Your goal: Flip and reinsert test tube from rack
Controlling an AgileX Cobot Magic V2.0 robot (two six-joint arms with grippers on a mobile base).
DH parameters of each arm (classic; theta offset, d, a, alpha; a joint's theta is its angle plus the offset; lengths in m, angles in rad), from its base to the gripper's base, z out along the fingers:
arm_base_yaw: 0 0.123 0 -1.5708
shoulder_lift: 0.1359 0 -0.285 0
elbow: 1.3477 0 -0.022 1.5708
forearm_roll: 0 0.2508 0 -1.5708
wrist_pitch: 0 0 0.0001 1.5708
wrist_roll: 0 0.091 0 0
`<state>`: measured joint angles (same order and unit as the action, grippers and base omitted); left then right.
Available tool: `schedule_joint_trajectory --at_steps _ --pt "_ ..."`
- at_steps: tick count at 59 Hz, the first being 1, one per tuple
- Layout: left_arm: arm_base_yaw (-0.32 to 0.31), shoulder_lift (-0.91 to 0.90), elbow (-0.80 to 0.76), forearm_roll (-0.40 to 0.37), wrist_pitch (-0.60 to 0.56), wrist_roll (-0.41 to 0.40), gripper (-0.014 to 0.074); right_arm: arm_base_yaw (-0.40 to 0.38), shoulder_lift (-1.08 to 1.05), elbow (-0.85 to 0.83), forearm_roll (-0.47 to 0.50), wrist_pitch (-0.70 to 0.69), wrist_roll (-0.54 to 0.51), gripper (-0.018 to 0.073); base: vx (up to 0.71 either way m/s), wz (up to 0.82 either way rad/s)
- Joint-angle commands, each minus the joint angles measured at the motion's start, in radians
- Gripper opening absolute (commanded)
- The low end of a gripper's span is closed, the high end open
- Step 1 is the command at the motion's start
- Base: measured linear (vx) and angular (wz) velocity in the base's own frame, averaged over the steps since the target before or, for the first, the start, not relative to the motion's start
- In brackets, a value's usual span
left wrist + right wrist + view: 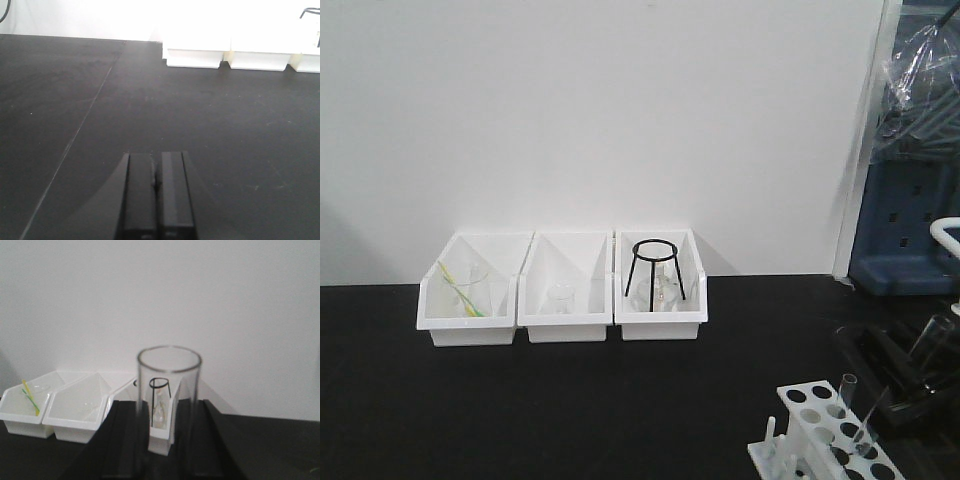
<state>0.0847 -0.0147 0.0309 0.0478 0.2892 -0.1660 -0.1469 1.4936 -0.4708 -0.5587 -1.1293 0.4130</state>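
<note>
Black tabletop [520, 400] | right bin [660, 318]: tripod [653, 265] | right fingers [125, 440] clamp test tube [170, 360]

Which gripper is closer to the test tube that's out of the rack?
Right. The right gripper is clamped on the test tube; the left gripper sits shut over the table, with no tube in its view.

- A plain white wall [620, 120] rises behind a matte black tabletop [520, 400] under soft, even light.
- At far right, a blue cabinet [900, 240] stands beneath crumpled clear plastic wrapping [925, 90].
</note>
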Motion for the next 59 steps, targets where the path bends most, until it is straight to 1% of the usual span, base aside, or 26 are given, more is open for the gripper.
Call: schedule_joint_trajectory --at_steps 1,3,12,17,27,41,59 --pt "-0.005 -0.013 0.001 -0.004 -0.086 0.000 -0.0006 -0.007 0.017 -0.027 0.031 -0.195 -0.011 -0.0008 0.00 0.00" --pt "-0.005 -0.013 0.001 -0.004 -0.086 0.000 -0.0006 -0.007 0.033 -0.031 0.027 -0.212 -0.011 -0.0008 0.00 0.00" --pt "-0.005 -0.013 0.001 -0.004 -0.086 0.000 -0.0006 -0.006 0.071 -0.066 -0.009 -0.212 -0.006 -0.0008 0.00 0.00" --pt "-0.005 -0.013 0.001 -0.004 -0.086 0.000 -0.0006 -0.002 0.073 -0.104 -0.029 -0.196 -0.002 -0.0008 0.00 0.00" --pt "-0.005 -0.013 0.001 -0.004 -0.086 0.000 -0.0006 -0.002 0.092 -0.108 -0.045 -0.166 0.002 -0.0008 0.00 0.00" --pt "-0.005 -0.013 0.001 -0.004 -0.086 0.000 -0.0006 -0.002 0.155 -0.108 -0.139 -0.167 0.004 -0.0008 0.00 0.00" --pt "-0.005 -0.013 0.001 -0.004 -0.086 0.000 -0.0006 -0.002 0.242 -0.106 -0.141 -0.167 -0.017 -0.0008 0.00 0.00"
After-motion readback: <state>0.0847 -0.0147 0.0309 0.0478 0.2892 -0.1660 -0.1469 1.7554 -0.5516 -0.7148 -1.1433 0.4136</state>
